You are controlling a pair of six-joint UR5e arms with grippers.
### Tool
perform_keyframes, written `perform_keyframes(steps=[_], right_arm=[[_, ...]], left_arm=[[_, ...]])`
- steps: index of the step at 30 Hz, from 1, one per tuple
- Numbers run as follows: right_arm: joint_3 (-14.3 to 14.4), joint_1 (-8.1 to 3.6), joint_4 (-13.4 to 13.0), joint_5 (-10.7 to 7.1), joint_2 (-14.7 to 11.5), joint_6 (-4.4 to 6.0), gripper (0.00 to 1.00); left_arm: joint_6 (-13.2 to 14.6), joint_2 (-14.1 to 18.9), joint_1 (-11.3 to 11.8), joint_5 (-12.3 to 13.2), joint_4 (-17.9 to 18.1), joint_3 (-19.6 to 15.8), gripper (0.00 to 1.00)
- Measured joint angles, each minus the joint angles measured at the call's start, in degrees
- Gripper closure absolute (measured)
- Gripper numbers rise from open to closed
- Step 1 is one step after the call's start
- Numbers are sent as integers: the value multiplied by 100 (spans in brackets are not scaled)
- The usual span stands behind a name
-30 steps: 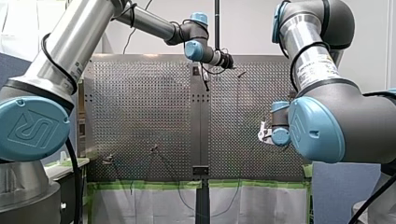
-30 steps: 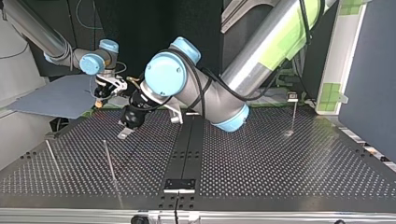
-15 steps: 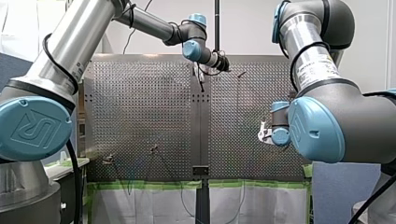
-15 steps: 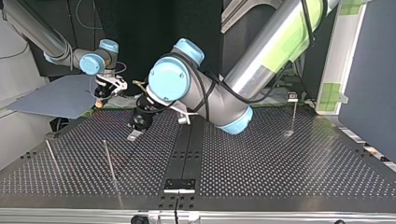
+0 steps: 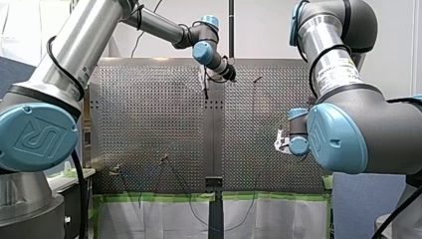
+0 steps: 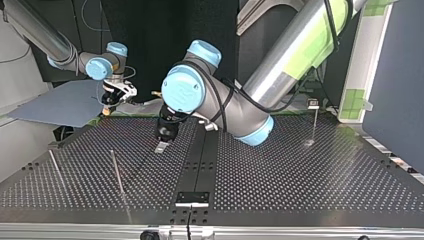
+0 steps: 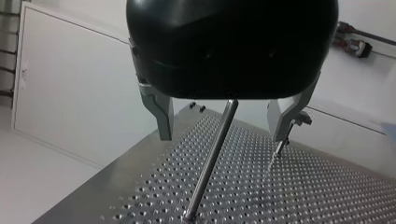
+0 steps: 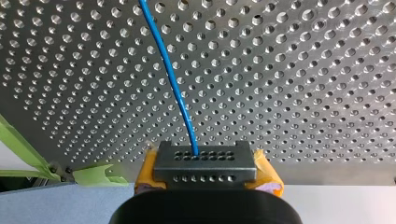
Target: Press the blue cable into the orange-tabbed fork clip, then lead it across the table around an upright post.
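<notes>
My left gripper (image 7: 222, 136), black with metal fingers (image 7: 161, 112), has its jaws spread wide and grasps nothing; an upright post (image 7: 210, 158) stands in the gap between them, touching neither finger. My right gripper (image 8: 205, 161) has its yellow-padded jaws clenched on the blue cable (image 8: 170, 79), which runs from them out over the perforated surface (image 8: 303, 93).

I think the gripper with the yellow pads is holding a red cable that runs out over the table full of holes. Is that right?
Not quite: the cable is blue, not red. The right wrist view shows the blue cable held in my right gripper, the one with the yellow pads, and running out over the perforated table.
</notes>
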Motion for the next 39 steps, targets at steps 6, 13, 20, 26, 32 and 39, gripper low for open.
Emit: perform_keyframes(steps=[6, 13, 20, 26, 32, 39], right_arm=[[0, 0, 0, 0, 0, 0, 100], [0, 0, 0, -8, 0, -1, 100], [1, 0, 6, -9, 0, -1, 100], [0, 11, 77, -4, -5, -8, 100], [-6, 15, 184, 2, -14, -9, 100], [-33, 25, 209, 0, -24, -9, 100]], left_arm=[[19, 1, 2, -31, -6, 1, 0], [31, 2, 1, -26, 4, 3, 0], [37, -1, 1, -16, -4, 2, 0], [31, 4, 1, 1, -55, 1, 0], [34, 5, -13, -4, -83, 1, 0], [75, 5, -21, -60, -88, 2, 0]])
